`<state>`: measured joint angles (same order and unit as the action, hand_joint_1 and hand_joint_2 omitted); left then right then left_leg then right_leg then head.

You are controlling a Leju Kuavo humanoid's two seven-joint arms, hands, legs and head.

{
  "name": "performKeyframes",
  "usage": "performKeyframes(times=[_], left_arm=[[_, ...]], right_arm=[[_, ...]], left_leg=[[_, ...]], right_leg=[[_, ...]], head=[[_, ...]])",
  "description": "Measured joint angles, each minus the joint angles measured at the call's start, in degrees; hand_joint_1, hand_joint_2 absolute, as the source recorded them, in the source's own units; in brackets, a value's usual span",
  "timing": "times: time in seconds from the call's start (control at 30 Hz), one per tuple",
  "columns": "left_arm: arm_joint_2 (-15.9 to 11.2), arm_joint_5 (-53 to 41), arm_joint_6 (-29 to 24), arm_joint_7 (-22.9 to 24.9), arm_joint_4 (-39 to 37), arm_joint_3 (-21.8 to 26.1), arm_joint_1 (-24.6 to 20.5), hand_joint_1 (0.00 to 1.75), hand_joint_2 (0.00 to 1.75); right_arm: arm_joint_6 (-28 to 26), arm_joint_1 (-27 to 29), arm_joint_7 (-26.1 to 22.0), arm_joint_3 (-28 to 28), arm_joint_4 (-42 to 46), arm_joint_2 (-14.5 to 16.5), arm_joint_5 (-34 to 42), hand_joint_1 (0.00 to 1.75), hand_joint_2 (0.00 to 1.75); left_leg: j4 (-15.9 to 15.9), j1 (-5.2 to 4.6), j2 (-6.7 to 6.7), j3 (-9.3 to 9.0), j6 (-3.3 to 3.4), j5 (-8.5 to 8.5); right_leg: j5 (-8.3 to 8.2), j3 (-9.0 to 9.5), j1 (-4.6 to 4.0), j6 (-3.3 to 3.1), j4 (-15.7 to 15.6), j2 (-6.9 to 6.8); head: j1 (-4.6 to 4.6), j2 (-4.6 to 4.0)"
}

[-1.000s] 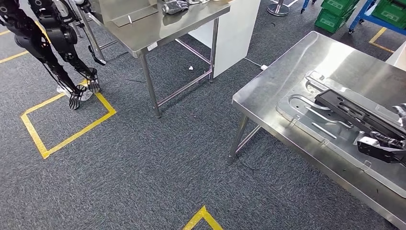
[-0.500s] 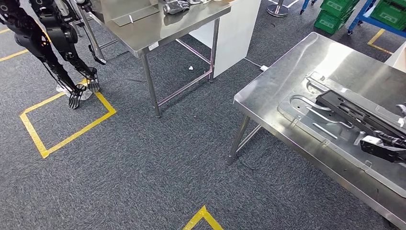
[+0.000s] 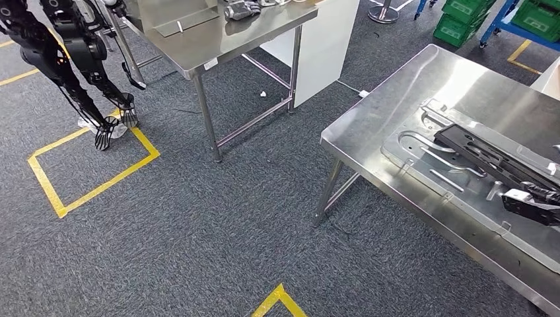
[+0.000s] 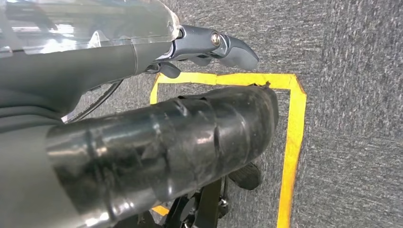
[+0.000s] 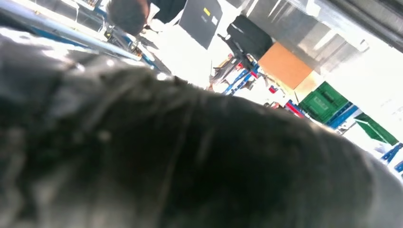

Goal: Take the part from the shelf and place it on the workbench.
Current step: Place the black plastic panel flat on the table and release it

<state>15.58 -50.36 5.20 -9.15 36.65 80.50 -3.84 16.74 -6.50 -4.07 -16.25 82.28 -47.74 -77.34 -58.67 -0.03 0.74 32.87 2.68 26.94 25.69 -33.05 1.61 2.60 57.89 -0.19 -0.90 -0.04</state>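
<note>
Where the long black metal part (image 3: 495, 158) lies, it rests flat on a silver stamped metal plate (image 3: 422, 165) on the steel workbench (image 3: 409, 86), running from about ten o'clock toward four o'clock across the right side of the head view. At its four o'clock end the right hand (image 3: 531, 203) sits against the part at the picture's edge; whether its dark fingers are clamped on the part or merely touching it cannot be told. The right wrist view is mostly a blurred dark mass close to the lens, with bright workshop background and green crates (image 5: 328, 102) behind it.

The left hand (image 4: 214, 45) hangs over grey carpet (image 4: 356, 57), its grey fingers held open with nothing in them, above a yellow tape outline (image 4: 292, 142) on the floor.

From the workbench, at about ten o'clock and well apart, stands a second steel table (image 3: 211, 39) with a grey glove-like object (image 3: 241, 9) on top. Farther toward nine o'clock, a black robot figure (image 3: 72, 53) stands at the corner of a yellow taped square (image 3: 92, 168). At one o'clock, green plastic crates (image 3: 465, 16) sit beside a blue frame (image 3: 505, 16).
</note>
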Motion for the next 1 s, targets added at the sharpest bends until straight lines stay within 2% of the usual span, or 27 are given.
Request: performKeyframes(times=[0.07,0.1,0.13,0.2,0.23,0.27,0.3,0.33,0.37,0.4,0.43,0.47,0.53,0.6,0.67,0.7,0.73,0.77,0.8,0.83,0.9,0.93,0.97,1.0], left_arm=[[0.1,0.0,0.0,0.0,0.0,0.0,0.0,0.00,0.00],[0.2,0.1,0.0,0.0,0.0,0.0,0.0,0.00,0.00],[0.3,0.1,0.0,0.0,0.0,0.0,0.0,0.00,0.00],[0.3,0.1,0.0,0.1,0.0,0.0,0.0,0.00,0.00],[0.3,0.1,0.1,0.1,0.0,0.0,0.1,0.00,0.00],[0.4,0.1,0.1,0.1,0.0,0.0,0.1,0.00,0.00],[0.4,0.1,0.1,0.1,0.0,0.0,0.1,0.00,0.00],[0.4,0.1,0.2,0.1,0.0,0.0,0.2,0.00,0.00],[0.4,0.1,0.3,0.2,0.0,0.0,0.2,0.00,0.00],[0.4,0.1,0.4,0.2,0.0,0.0,0.1,0.00,0.00],[0.4,0.1,0.5,0.2,0.0,0.0,0.1,0.00,0.00],[0.4,0.1,0.5,0.2,0.1,0.0,0.2,0.00,0.00],[0.6,0.1,0.6,0.2,0.1,0.0,0.3,0.00,0.00],[0.7,0.1,0.6,0.2,0.1,-0.1,0.3,0.00,0.00],[0.7,0.1,0.6,0.2,0.1,-0.1,0.2,0.00,0.00],[0.7,0.1,0.6,0.2,0.1,-0.1,0.2,0.00,0.00],[0.7,0.1,0.6,0.2,0.1,-0.1,0.2,0.00,0.00],[0.7,0.1,0.6,0.2,0.1,-0.1,0.2,0.00,0.00],[0.7,0.1,0.6,0.2,0.1,-0.1,0.3,0.00,0.00],[0.7,0.1,0.6,0.2,0.1,-0.1,0.3,0.00,0.00],[0.7,0.1,0.6,0.2,0.1,-0.1,0.3,0.00,0.00],[0.7,0.1,0.6,0.2,0.2,-0.1,0.2,0.00,0.00],[0.7,0.2,0.6,0.2,0.2,-0.1,0.2,0.00,0.00],[0.8,0.2,0.6,0.2,0.2,-0.1,0.2,0.00,0.00]], right_arm=[[-0.2,-0.1,0.1,0.0,0.2,-0.2,-0.3,0.00,0.00],[-0.2,-0.2,0.1,0.0,0.3,-0.3,-0.4,0.00,0.00],[-0.3,-0.2,0.1,0.0,0.3,-0.4,-0.5,0.00,0.00],[-0.3,-0.2,0.2,0.1,0.2,-0.4,-0.6,0.00,0.00],[-0.3,-0.1,0.2,0.2,0.2,-0.3,-0.6,0.00,0.00],[-0.3,0.0,0.2,0.3,0.1,-0.3,-0.6,0.00,0.00],[-0.3,0.0,0.2,0.4,0.1,-0.2,-0.7,0.00,0.00],[-0.3,0.0,0.1,0.4,0.1,-0.2,-0.7,0.00,0.00],[-0.3,0.0,0.1,0.4,0.0,-0.2,-0.7,0.00,0.00],[-0.3,0.1,0.1,0.5,0.0,-0.1,-0.8,0.00,0.00],[-0.3,0.1,0.0,0.5,0.0,-0.1,-0.8,0.00,0.00],[-0.3,0.2,0.0,0.6,-0.1,-0.1,-0.8,0.00,0.00],[-0.3,0.1,-0.1,0.5,-0.1,-0.2,-0.8,0.00,0.00],[-0.4,0.0,-0.1,0.5,0.1,-0.4,-0.9,0.00,0.00],[-0.4,0.0,-0.1,0.5,0.2,-0.6,-0.9,0.00,0.00],[-0.4,0.0,-0.1,0.5,0.2,-0.6,-0.9,0.00,0.00],[-0.4,0.0,-0.1,0.5,0.2,-0.6,-0.9,0.00,0.00],[-0.4,0.0,-0.1,0.5,0.2,-0.6,-0.9,0.00,0.00],[-0.4,0.0,-0.1,0.5,0.2,-0.6,-0.9,0.00,0.00],[-0.4,0.0,-0.1,0.5,0.2,-0.6,-0.9,0.00,0.00],[-0.4,0.0,-0.1,0.5,0.2,-0.6,-0.9,0.00,0.00],[-0.4,0.0,-0.1,0.5,0.2,-0.6,-0.9,0.00,0.00],[-0.4,0.0,-0.1,0.5,0.2,-0.6,-0.9,0.00,0.00],[-0.4,0.0,-0.1,0.5,0.2,-0.6,-0.9,0.00,0.00]], left_leg=[[1.2,0.36,-0.12,-0.55,0.39,-0.67],[1.8,0.56,-0.21,-0.87,0.62,-1.10],[2.3,0.70,-0.35,-1.09,0.74,-1.46],[2.4,0.71,-0.81,-0.96,0.79,-1.74],[2.4,0.73,-1.14,-0.86,0.69,-1.77],[2.2,0.79,-1.56,-0.78,0.52,-1.77],[2.0,0.92,-1.99,-0.70,0.27,-1.71],[1.6,1.08,-2.47,-0.61,-0.09,-1.54],[1.2,1.21,-2.97,-0.38,-0.59,-1.33],[0.5,1.28,-3.45,-0.10,-1.12,-1.11],[0.1,1.28,-3.94,0.24,-1.61,-0.98],[-0.1,1.24,-4.41,0.61,-2.05,-1.00],[-0.3,1.39,-4.99,1.04,-2.63,-1.08],[-2.3,1.52,-3.62,2.00,-2.80,0.27],[-8.5,1.43,-1.67,4.81,-2.56,3.82],[-12.4,1.31,-1.29,6.59,-2.37,5.65],[-15.5,1.16,-1.19,8.00,-2.12,6.81],[-16.8,0.93,-1.17,8.53,-1.78,6.91],[-15.9,0.62,-1.08,7.96,-1.29,5.98],[-13.1,0.21,-0.70,6.38,-0.63,4.34],[-5.3,-0.91,1.76,2.30,0.94,1.50],[-2.7,-1.33,2.84,1.02,1.38,0.84],[-1.3,-1.62,3.43,0.48,1.60,0.69],[-0.9,-1.72,3.15,0.51,1.61,0.65]], right_leg=[[0.48,0.01,0.07,0.23,0.3,-0.11],[1.56,-0.47,0.12,0.35,1.6,-0.09],[3.29,-1.52,0.25,0.50,4.1,-0.02],[7.04,-4.60,0.52,0.94,11.3,0.06],[7.87,-5.69,0.76,1.19,13.9,0.07],[7.47,-5.78,1.09,1.47,14.4,0.07],[6.09,-4.82,1.45,1.76,12.6,0.12],[4.16,-2.98,1.89,2.13,9.2,0.42],[2.96,-1.11,2.21,2.59,5.6,1.40],[2.25,0.21,2.31,2.61,2.9,2.25],[2.13,0.89,2.27,2.37,1.5,2.83],[2.56,0.89,2.01,1.85,1.5,3.06],[2.50,0.67,1.66,0.39,1.8,1.93],[2.44,0.68,1.34,-0.88,1.8,0.88],[2.39,0.70,0.73,-1.85,1.7,-0.31],[2.39,0.67,0.35,-2.15,1.6,-0.87],[2.42,0.66,-0.02,-2.35,1.7,-1.47],[2.47,0.68,-0.39,-2.51,1.7,-2.08],[2.51,0.74,-0.74,-2.63,1.7,-2.70],[2.57,0.83,-1.05,-2.73,1.7,-3.31],[2.72,1.01,-1.58,-2.77,1.7,-4.51],[2.79,1.04,-1.71,-2.69,1.7,-5.10],[2.85,1.07,-1.78,-2.54,1.7,-5.74],[2.89,1.11,-1.81,-2.32,1.7,-6.40]], head=[[-0.02,0.00],[-0.03,0.00],[-0.03,0.00],[-0.03,-0.01],[-0.03,-0.01],[-0.03,-0.01],[-0.02,-0.01],[-0.03,-0.01],[-0.04,-0.01],[-0.03,0.00],[-0.02,0.00],[0.00,0.00],[0.03,0.00],[0.04,0.00],[0.05,0.00],[0.07,0.00],[0.07,0.00],[0.06,0.00],[0.06,0.00],[0.05,0.00],[0.04,-0.01],[0.04,0.00],[0.03,0.00],[0.03,0.01]])
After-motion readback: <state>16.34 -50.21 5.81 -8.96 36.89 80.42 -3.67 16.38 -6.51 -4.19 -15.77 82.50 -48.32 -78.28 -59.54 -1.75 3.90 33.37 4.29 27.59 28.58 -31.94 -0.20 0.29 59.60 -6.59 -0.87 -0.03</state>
